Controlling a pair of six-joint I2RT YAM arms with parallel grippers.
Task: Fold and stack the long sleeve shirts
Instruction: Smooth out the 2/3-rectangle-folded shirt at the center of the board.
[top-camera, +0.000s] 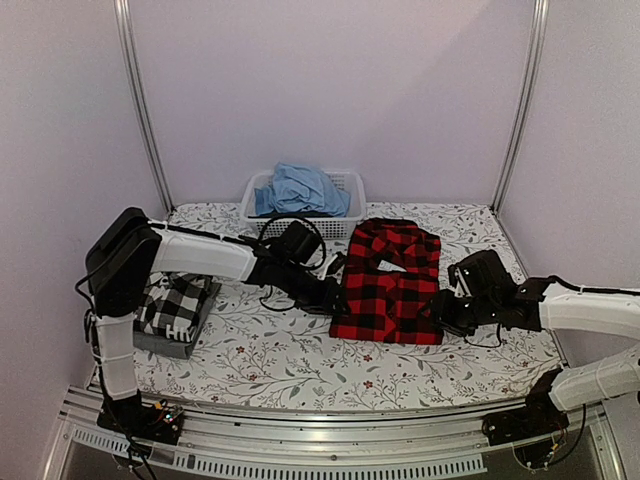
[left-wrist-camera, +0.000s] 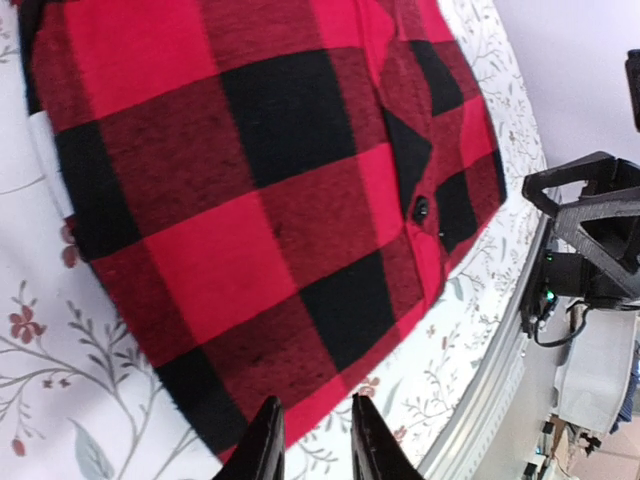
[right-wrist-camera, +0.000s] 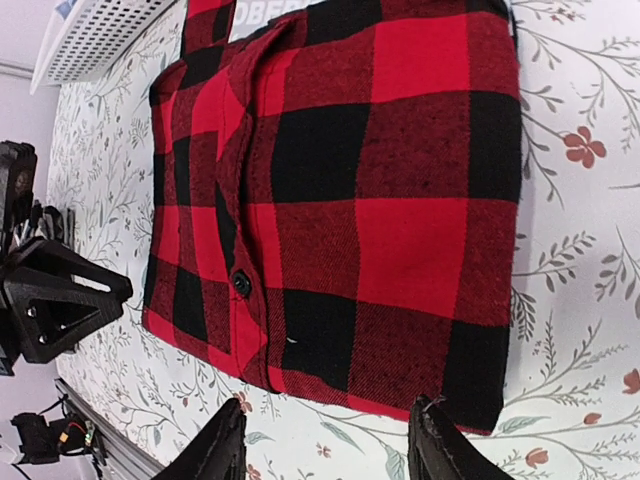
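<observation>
- The red-and-black flannel (top-camera: 390, 280) lay folded flat in the middle of the bench (top-camera: 300, 370), directly between my two claws. Its long axis ran from the near side toward the basket (top-camera: 347, 181) at the back.
- My left claw (left-wrist-camera: 312, 425) sat at the flannel's left edge, near the front corner. My right claw (right-wrist-camera: 330, 430) sat at the opposite edge, so each arm was about equally close to its own side.
- The left claw's jaws were only narrowly parted. Between the tips I saw cloth edge and bench, and nothing pinched.
- The right claw's jaws stood wide, straddling the hem closest to it. It held nothing that I could see, and whether the tips brushed the fabric I could not tell.
- The black-and-white check shirt (top-camera: 175, 300) rested on a dark grey shirt (top-camera: 165, 345) at the far left, beside my left arm's base and well apart from the flannel.
- I judged that the coming move turned on this: the pile lay to the left, so the flannel would need carrying sideways across its short axis, with both edges lifted together.
</observation>
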